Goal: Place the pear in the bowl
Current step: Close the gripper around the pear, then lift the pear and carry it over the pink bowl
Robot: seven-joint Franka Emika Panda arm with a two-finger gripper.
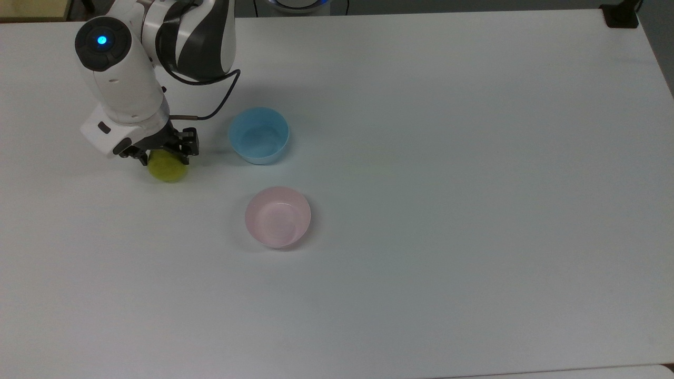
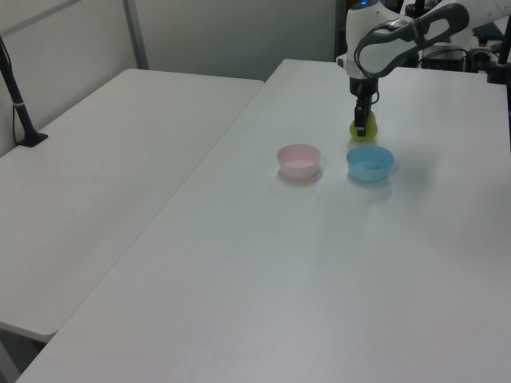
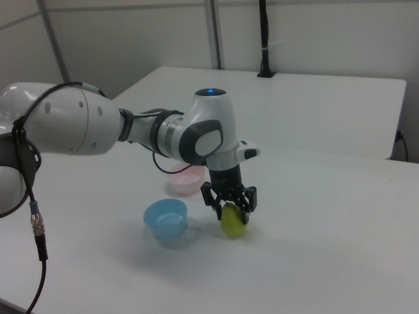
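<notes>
The yellow-green pear [image 1: 168,169] stands on the white table at the top view's left, with its upper part hidden under my gripper [image 1: 164,155]. The gripper is open, and its black fingers straddle the pear's top on both sides. In the right view the fingers [image 3: 249,202] reach down past the pear [image 3: 233,223] shoulder. The pale pink bowl [image 1: 277,217] sits empty, lower and to the right of the pear in the top view. In the left view the pear [image 2: 366,132] lies behind the bowl [image 2: 299,159].
A light blue bowl [image 1: 258,135] stands empty just to the right of the pear in the top view, close to the gripper. The arm's black cable [image 1: 221,102] hangs above it. A second white table [image 2: 104,159] adjoins at the left view's left.
</notes>
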